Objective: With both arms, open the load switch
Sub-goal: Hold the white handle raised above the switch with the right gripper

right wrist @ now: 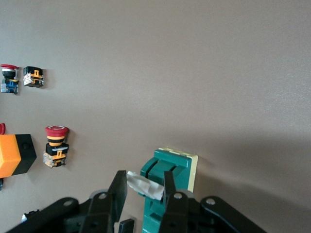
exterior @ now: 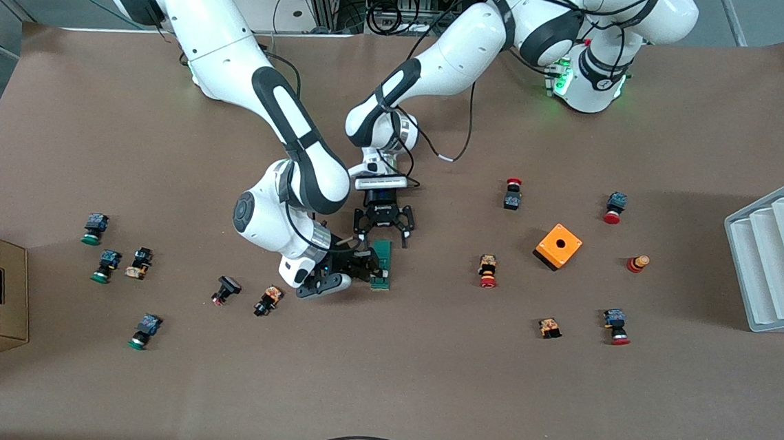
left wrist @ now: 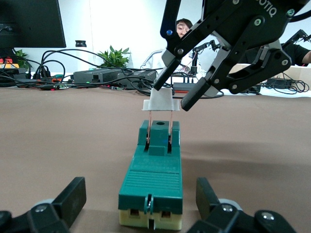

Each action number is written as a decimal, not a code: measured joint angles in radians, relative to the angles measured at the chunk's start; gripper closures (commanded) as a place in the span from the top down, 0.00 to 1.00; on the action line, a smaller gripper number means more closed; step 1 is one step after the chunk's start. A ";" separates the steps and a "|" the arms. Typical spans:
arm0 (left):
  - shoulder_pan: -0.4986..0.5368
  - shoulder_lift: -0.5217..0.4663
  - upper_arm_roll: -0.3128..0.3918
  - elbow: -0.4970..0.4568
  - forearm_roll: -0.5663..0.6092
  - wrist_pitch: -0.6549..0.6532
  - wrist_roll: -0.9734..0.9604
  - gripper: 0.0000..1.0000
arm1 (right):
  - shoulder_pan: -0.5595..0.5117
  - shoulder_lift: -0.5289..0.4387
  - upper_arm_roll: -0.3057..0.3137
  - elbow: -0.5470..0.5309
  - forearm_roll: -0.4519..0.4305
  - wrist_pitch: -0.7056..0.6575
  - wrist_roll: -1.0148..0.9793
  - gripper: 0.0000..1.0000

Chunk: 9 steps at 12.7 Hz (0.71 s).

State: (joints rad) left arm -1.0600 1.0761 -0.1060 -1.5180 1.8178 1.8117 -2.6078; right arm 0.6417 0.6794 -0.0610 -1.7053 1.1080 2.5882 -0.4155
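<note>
The load switch (exterior: 381,265) lies on the brown paper-covered table (exterior: 421,388), near its middle, nearer the front camera than both arm bases. My right gripper (left wrist: 169,99) is at the switch's white lever (left wrist: 162,102), which stands raised on two copper blades; its fingers bracket the lever, slightly apart, and they do not pinch it yet. My left gripper (left wrist: 138,206) sits low at the switch's other end, fingers spread on either side of the green body, not touching it. I judge the lever to be up already, so the opening step looks nearly done. Next move, as I judge it: close on the lever without dragging the switch. Scattered push buttons and an orange box (exterior: 558,246) lie well apart. Monitors, cables and plants stand in the room
</note>
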 measured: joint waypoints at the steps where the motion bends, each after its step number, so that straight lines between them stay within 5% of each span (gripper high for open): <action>1: 0.000 0.000 0.000 0.000 0.000 0.000 0.000 1.00 | 0.000 0.000 0.001 0.000 0.000 0.001 0.000 0.36; 9: 0.000 0.000 0.000 0.000 0.000 0.000 0.000 1.00 | 0.006 0.001 0.002 0.000 0.000 0.020 0.000 0.32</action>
State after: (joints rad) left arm -1.0601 1.0762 -0.1060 -1.5180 1.8179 1.8116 -2.6078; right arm 0.6478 0.6807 -0.0586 -1.7052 1.1080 2.6078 -0.4154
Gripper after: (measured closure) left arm 0.000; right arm 0.678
